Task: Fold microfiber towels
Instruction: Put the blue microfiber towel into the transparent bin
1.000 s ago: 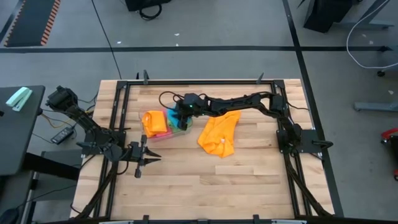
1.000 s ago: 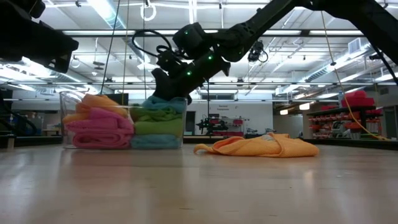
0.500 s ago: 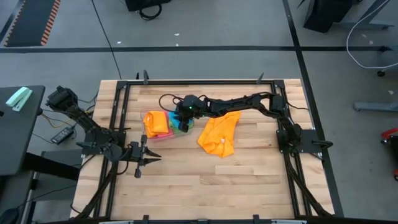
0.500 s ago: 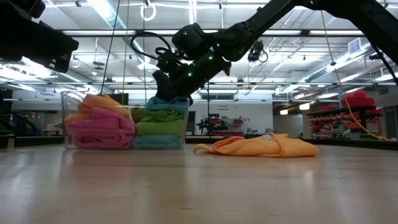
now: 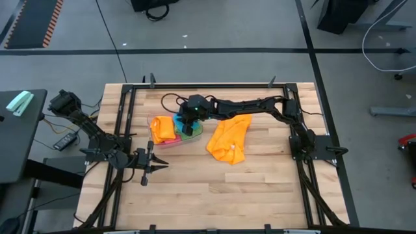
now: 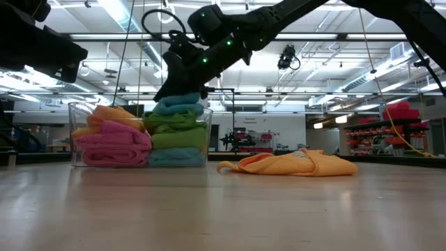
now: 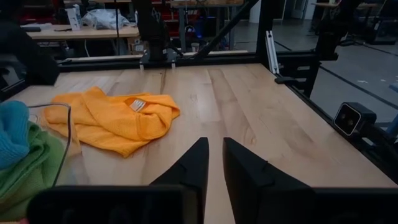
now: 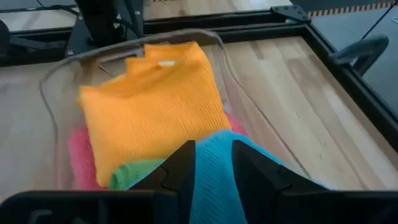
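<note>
Right arm stretched across counter toward 9 o'clock, right end effector pointing down over clear tub, fingers pinching blue towel atop the green/blue stack. Folded orange towel and pink one in tub's other half. Loose orange towel on counter at tub's 3 o'clock. Left arm idle at 8 o'clock, left end effector nearly closed, empty.

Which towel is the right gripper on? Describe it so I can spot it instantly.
Find the clear tub on the table's left half. The right gripper pinches the blue towel topping the green stack; the folded orange towel beside it is untouched.
</note>
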`<state>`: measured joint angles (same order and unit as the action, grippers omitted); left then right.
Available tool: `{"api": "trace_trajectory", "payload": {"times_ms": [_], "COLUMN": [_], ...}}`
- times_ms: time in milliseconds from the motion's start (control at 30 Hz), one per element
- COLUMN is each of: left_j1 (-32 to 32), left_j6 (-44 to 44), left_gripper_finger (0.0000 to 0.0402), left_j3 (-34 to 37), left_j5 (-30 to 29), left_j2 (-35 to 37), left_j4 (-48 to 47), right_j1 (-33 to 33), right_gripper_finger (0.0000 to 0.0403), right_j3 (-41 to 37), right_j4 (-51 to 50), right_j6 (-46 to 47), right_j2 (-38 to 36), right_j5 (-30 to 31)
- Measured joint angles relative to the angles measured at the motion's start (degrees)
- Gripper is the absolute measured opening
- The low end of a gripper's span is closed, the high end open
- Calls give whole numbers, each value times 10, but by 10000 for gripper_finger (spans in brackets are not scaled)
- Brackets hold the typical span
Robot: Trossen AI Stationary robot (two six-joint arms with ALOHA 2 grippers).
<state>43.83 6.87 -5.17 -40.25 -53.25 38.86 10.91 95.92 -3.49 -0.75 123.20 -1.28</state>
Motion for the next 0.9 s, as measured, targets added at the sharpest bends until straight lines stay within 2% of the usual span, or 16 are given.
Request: {"api": "trace_trajectory", "payload": {"times_ms": [333, 700, 900], "left_j1": [0, 0, 0], "left_j6": [3, 4, 5], "left_gripper_finger": [51, 54, 49], "left_j3": [0, 0, 0], "left_j5": [0, 0, 0], "left_j2": [0, 0, 0], "left_j4": [-2, 2, 3], "right_j1": [-4, -14, -14], "right_gripper_finger": [113, 113, 113], "right_j3": [9, -111, -121], "right_j4": [3, 52, 39], "right_j6": [-9, 35, 49], "right_j2": [-1, -5, -6], "right_j5": [0, 17, 23]}}
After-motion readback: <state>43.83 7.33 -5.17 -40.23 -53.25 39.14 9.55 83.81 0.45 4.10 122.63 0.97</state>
